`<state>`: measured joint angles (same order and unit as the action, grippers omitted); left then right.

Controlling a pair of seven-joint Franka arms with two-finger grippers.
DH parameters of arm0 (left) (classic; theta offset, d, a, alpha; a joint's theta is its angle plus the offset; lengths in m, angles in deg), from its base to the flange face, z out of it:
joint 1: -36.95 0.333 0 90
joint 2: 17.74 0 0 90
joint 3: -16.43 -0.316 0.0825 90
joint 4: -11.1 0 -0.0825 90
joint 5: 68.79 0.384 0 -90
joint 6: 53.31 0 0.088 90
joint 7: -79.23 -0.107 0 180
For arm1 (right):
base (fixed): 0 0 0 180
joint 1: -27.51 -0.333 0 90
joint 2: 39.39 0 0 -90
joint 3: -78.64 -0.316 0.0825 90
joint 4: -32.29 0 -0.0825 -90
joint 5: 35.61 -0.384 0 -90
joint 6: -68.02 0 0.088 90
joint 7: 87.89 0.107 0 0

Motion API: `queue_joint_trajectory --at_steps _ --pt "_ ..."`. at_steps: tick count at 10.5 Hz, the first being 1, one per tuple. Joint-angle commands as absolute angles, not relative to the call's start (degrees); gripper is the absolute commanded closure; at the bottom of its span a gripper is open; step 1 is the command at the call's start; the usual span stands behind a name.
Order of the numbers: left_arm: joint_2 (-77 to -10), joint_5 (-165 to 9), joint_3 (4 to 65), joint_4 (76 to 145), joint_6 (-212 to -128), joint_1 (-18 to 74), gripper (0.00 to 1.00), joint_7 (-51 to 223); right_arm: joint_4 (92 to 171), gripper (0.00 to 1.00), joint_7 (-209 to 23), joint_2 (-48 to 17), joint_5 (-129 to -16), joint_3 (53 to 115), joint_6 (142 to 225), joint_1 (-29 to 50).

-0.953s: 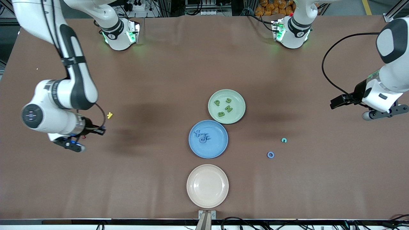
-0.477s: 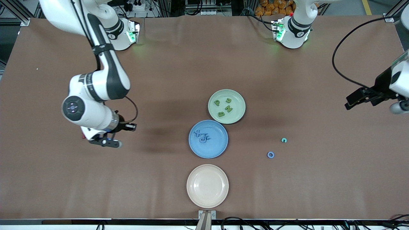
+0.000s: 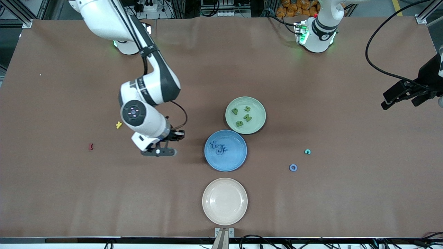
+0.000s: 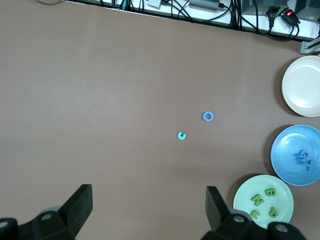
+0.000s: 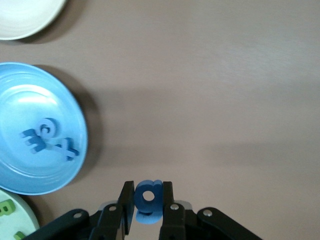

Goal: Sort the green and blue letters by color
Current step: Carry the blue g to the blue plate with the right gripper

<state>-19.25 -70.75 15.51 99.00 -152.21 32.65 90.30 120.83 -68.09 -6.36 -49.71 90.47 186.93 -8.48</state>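
My right jaws [image 5: 148, 202] are clamped on one periwinkle-blue letter [image 5: 148, 196] with a round hole in it (which character it is I cannot tell), held in the air over bare bench [image 3: 69, 193] just beside the blue plate [image 3: 231, 162], toward the right arm's end. My left jaws [image 4: 149, 205] stand wide apart and hold nothing; that arm waits up by the bench edge at its own end.

Three plates sit in a line across the middle of the bench. The green plate [image 3: 258, 105] holds four lime-green letters [image 3: 243, 116]: P, J, N and B. The blue plate, touching it on the front-camera side, holds three periwinkle letters [image 3: 219, 148] huddled together. The cream plate [image 3: 225, 214], near the front edge, holds nothing.

Loose on the bench are four small pieces: one yellow letter [image 3: 119, 125] and one dark red letter [image 3: 91, 146] toward the right arm's end, one teal C-shaped piece [image 3: 307, 151] and one blue ring [image 3: 293, 167] toward the left arm's end.
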Motion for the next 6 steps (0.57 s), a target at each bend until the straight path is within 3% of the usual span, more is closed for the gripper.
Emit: queue_joint_trajectory --at_steps 1,6 --pt "-18.79 -70.38 15.55 98.20 -150.60 32.73 0.00 88.99 114.56 0.93 -68.29 -1.77 -50.47 87.08 189.04 -7.99" --pt "-16.07 -70.55 16.60 100.65 -147.97 33.08 0.00 89.43 114.56 0.93 -68.38 0.51 -50.47 82.51 203.26 -7.46"
